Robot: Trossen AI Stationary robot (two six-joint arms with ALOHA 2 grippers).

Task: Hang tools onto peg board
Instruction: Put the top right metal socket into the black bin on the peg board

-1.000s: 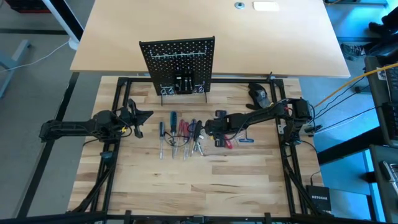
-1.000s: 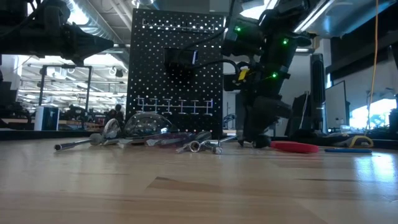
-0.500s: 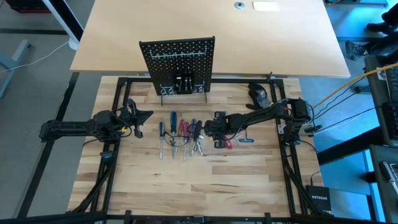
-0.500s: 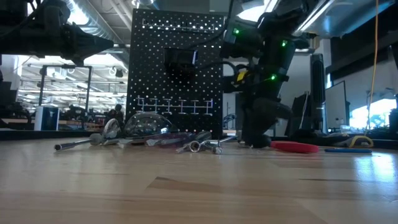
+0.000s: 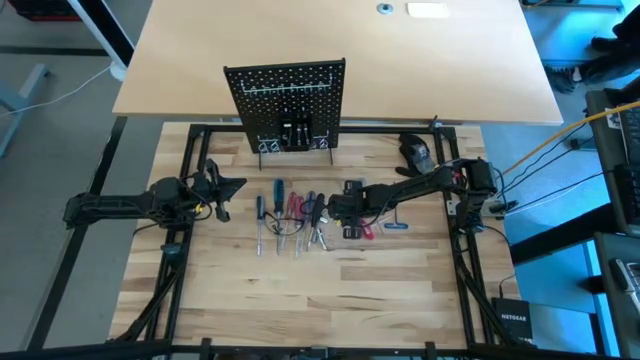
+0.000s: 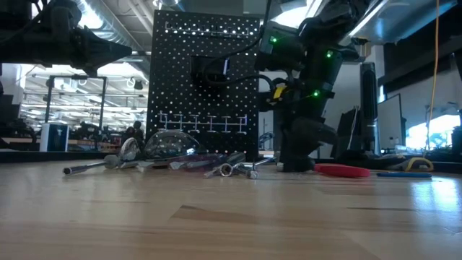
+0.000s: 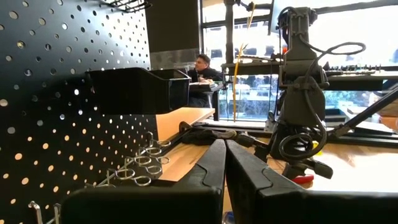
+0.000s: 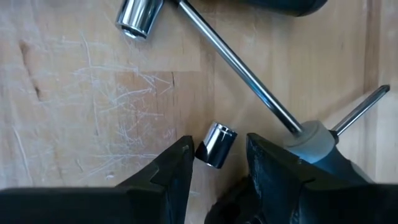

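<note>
Tools lie in a row while the right pincer hovers over a socket end

Small hand tools (image 5: pixel 290 218) with blue, red and black handles and silver shafts lie side by side at the centre of the pale wooden desk (image 5: pixel 330 290) in the high view. Just above them in that frame stands the black perforated metal peg board (image 5: pixel 287 100), upright on wire feet. The right pincer (image 5: pixel 342 207) is low over the right end of the row. Its wrist view shows its two dark fingers (image 8: pixel 168 171) part-way apart, with a small shiny silver socket (image 8: pixel 216 144) loose between them. The left pincer (image 5: pixel 226 190), at centre left, is off the desk, its fingers (image 7: pixel 205 171) pressed together.
</note>
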